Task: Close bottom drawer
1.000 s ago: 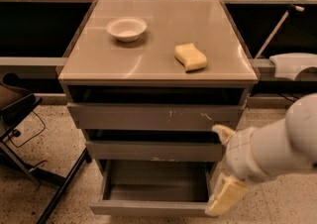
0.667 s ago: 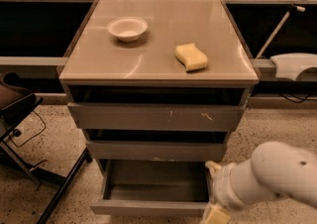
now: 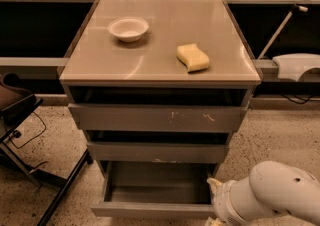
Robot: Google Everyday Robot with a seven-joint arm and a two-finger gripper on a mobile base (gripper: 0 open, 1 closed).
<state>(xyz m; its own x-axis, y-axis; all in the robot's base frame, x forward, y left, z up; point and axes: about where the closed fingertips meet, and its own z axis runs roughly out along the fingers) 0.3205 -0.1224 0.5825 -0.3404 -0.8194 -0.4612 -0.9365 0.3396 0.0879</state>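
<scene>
Shallow grey handle-less bottom drawer (image 3: 150, 210) still pulled out at the cabinet's foot; pale gripper (image 3: 215, 190) on white arm, now lower, beside the drawer's right front corner, grip impossible to tell; small white bowl (image 3: 128, 28), yellow sponge (image 3: 192, 57) unmoved

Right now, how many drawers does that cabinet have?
3. The top drawer sits under the countertop, the middle drawer is just below, and the bottom drawer is pulled out, lowest. None seem hidden. The gripper is low by its right front corner.
</scene>
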